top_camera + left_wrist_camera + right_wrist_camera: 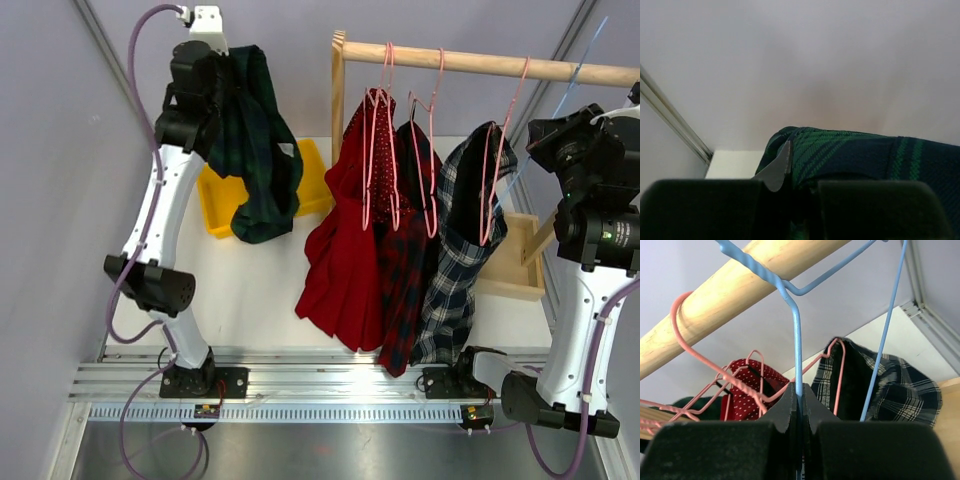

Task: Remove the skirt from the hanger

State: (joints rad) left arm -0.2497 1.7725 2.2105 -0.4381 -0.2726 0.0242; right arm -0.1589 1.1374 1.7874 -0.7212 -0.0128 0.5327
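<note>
Green skirt (262, 150) pinched in closed left gripper (790, 175).
Thin hold may slip; right gripper (799, 407), clamped on blue hanger (797, 335), could unhook it.

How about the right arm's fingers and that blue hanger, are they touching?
Touching. The right wrist view shows the right fingers pinched on the wire of the blue hanger, which runs down between them with no gap.
</note>
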